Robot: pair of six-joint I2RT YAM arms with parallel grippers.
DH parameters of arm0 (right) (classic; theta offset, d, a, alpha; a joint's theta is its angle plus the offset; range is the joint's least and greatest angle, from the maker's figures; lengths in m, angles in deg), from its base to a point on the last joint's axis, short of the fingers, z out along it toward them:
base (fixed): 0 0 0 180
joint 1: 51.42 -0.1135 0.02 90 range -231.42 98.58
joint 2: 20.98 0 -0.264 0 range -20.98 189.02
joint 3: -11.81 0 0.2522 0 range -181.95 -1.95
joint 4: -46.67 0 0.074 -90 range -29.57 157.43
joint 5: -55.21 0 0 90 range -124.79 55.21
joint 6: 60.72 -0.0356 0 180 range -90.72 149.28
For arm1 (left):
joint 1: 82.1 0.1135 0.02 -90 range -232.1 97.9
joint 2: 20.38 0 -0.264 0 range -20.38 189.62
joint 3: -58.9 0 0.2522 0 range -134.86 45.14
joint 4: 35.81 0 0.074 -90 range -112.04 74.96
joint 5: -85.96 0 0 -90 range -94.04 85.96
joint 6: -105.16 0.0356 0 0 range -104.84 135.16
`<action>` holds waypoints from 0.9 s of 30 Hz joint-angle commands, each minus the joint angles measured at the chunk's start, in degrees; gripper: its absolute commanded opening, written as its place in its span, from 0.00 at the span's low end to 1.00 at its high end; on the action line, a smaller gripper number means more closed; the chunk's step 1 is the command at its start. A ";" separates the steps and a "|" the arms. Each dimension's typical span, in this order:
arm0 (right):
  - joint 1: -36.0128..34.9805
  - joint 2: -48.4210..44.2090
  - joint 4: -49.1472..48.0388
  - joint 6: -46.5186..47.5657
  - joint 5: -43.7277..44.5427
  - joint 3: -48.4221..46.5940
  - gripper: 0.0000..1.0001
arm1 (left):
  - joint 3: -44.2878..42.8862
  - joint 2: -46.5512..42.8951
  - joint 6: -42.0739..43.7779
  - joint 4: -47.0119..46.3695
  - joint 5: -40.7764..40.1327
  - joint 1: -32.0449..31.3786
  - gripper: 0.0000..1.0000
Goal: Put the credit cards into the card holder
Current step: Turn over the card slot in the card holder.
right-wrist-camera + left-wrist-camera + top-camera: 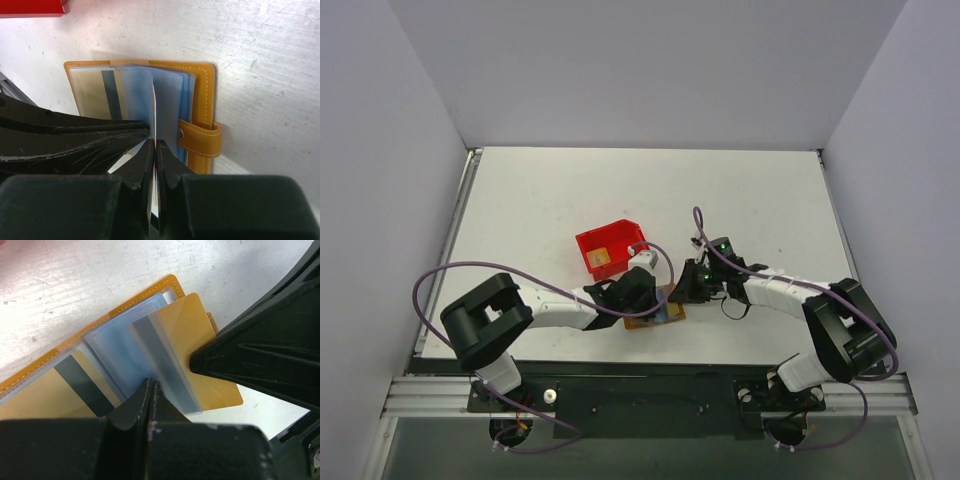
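L hand [151, 390] pinches clear sleeve [167, 365], R hand [155, 150] grips thin gold card [200, 340].

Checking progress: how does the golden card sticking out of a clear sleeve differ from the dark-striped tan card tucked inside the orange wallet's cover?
The golden card juts out of its clear sleeve; the dark-striped tan card sits tucked flat inside the orange wallet. The right gripper pinches the golden card; nothing grips the tan one. Both are tan-gold cards.

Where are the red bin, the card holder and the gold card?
red bin [620, 234]: top external view, on its red back wall.
card holder [204, 85]: right wrist view, on its orange stitched cover.
gold card [192, 327]: left wrist view, on its bare golden face.
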 commanded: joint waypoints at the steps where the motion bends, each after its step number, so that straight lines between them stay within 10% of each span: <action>1: -0.61 1.18 -3.69 -0.95 -3.95 0.10 0.00 | 0.16 -1.92 1.09 4.96 -1.23 -0.21 0.00; 27: -3.41 2.76 -10.12 -4.74 -10.89 -2.27 0.00 | 7.19 -25.65 0.48 14.00 -9.05 5.59 0.00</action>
